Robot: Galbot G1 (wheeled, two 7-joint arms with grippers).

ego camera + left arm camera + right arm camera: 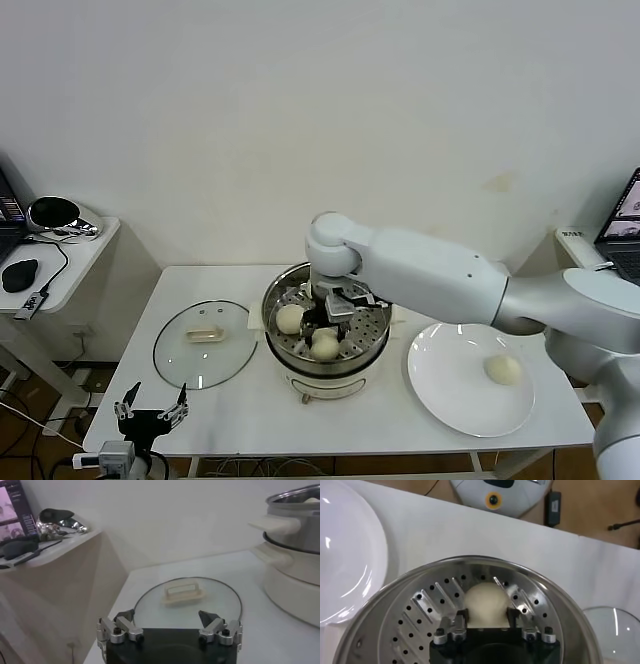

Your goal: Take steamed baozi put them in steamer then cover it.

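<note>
The right claw (340, 303) hangs inside the round shiny stainless-steel steamer (282, 290), its fingers (461, 617) standing on either side of a small round cream-white steamed bun (485, 603) that sits on the perforated steel tray (425, 605). From the wrist view the fingers look to sit just at the bun's flanks; whether they grip it or have let go I cannot tell. The bun lies straight ahead of the claw, so by my reading the coming move is a plain lift straight up and out of the pot.

The steamer holds three buns in all. One more bun (502, 369) lies on the flat white round plate (440, 390) on the right of the bench (560, 425), nearest the right arm.

The round clear glass lid (180, 358) with its cream handle (183, 591) lies flat on the bench left of the steamer. The left claw (169, 625) hovers low just before it, fingers wide apart and empty, the nearer arm for covering
</note>
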